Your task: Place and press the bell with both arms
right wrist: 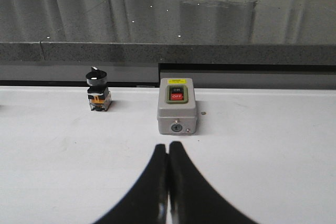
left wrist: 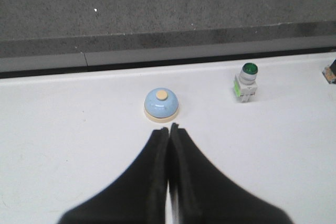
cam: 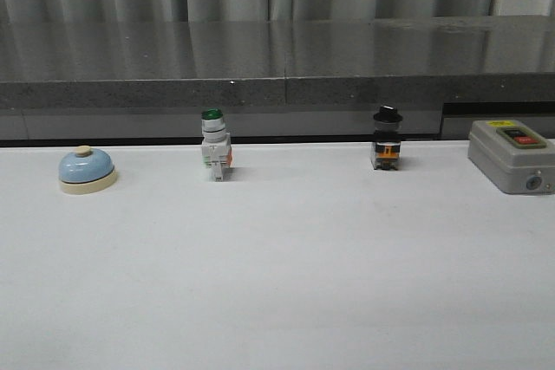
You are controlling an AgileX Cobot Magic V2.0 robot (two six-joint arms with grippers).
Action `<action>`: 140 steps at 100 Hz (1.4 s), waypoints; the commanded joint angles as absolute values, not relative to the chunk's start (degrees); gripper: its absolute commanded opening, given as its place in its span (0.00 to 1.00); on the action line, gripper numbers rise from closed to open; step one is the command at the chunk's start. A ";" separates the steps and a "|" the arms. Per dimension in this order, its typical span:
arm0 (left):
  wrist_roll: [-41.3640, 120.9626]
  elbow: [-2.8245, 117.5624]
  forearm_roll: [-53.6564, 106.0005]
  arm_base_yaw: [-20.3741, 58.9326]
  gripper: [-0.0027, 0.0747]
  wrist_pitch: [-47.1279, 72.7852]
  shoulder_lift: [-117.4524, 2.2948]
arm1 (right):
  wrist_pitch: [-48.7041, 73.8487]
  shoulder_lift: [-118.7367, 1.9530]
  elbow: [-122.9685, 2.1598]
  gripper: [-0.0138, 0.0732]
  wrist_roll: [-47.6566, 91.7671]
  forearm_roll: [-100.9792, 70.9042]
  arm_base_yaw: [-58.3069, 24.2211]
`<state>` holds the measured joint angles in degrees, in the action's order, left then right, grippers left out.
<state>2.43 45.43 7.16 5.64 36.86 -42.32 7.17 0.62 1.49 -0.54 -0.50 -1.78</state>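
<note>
The light-blue bell [cam: 86,170] with cream base and button stands upright on the white table at the far left. It also shows in the left wrist view [left wrist: 161,104], just beyond my left gripper [left wrist: 168,128], which is shut and empty, its tips short of the bell's base. My right gripper [right wrist: 168,145] is shut and empty, pointing at the grey switch box; the bell is not in that view. Neither arm shows in the front view.
A green-capped white push-button switch [cam: 214,145] stands right of the bell, also in the left wrist view [left wrist: 245,82]. A black knob switch [cam: 387,139] and a grey box with red button [cam: 513,155] stand further right. A dark stone ledge [cam: 277,67] borders the table's back.
</note>
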 commanded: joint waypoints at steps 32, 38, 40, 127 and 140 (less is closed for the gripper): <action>2.22 48.13 7.87 5.56 0.03 36.32 -50.35 | 2.29 1.67 0.69 0.09 0.00 -0.41 -1.49; 2.36 48.13 7.87 5.56 0.11 36.49 -50.38 | 2.29 1.67 0.69 0.09 0.00 -0.41 -1.49; 2.36 48.13 7.87 5.56 0.14 36.49 -50.38 | 2.29 1.67 0.69 0.09 0.00 -0.41 -1.49; 2.46 48.36 11.92 5.56 0.90 33.53 -56.24 | 2.29 1.67 0.69 0.09 0.00 -0.41 -1.49; 2.46 50.74 12.31 5.56 0.90 31.30 -62.72 | 2.29 1.67 0.69 0.09 0.00 -0.41 -1.49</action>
<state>2.43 47.22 10.82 5.64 36.44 -59.61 7.17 0.62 1.49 -0.54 -0.50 -1.78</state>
